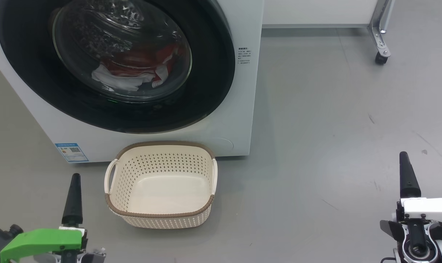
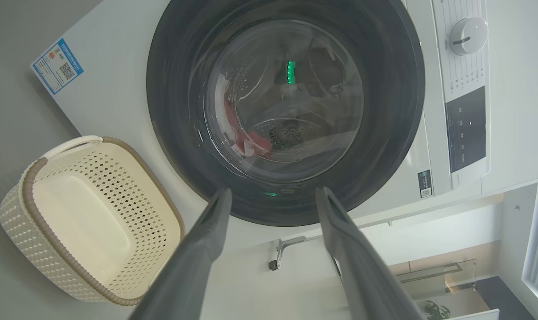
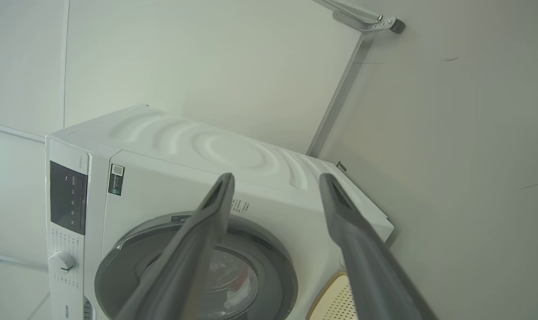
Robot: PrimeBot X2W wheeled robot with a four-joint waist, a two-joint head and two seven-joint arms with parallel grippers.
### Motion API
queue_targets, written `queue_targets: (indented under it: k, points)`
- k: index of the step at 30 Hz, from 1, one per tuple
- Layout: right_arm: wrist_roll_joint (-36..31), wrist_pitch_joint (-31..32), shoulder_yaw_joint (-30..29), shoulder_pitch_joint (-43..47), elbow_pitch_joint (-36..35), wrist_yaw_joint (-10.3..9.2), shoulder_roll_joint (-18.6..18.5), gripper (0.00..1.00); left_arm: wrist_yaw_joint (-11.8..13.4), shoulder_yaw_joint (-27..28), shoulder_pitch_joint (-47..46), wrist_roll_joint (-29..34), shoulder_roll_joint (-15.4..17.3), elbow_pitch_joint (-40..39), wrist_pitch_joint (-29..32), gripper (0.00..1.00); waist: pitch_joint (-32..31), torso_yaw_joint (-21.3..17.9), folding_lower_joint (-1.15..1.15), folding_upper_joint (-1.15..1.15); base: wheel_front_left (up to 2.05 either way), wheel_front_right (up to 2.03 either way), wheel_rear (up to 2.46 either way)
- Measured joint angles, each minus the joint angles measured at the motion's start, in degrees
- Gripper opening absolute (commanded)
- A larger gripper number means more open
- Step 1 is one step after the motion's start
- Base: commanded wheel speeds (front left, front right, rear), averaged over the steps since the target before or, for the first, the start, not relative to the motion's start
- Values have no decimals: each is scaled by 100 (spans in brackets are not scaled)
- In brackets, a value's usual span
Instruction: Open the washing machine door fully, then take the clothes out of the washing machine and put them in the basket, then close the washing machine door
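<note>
Red clothes (image 1: 133,67) lie behind the shut door (image 1: 213,76), upper left; our left gripper (image 2: 273,191) and right gripper (image 3: 275,175) hang spread, empty, and we fear the swinging door may clip the basket (image 1: 162,144) beneath.

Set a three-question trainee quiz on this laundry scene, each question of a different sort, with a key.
1. True or false: the washing machine door is shut, with red clothes behind its glass.
2. What does the basket hold? A: a shirt. B: nothing. C: a towel.
3. Fill in: the left gripper and the right gripper both stand ___ and hold nothing.
Key: 1 true; 2 B; 3 open.
</note>
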Motion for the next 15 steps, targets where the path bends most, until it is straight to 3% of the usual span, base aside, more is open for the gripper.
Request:
queue_targets:
  k: [15]
  points:
    - [-1337,-230,158,-65,-331,-109,3,100,-1,11,-29,1185,16,-209,-209,100,-8,38,0,0,0,0,0]
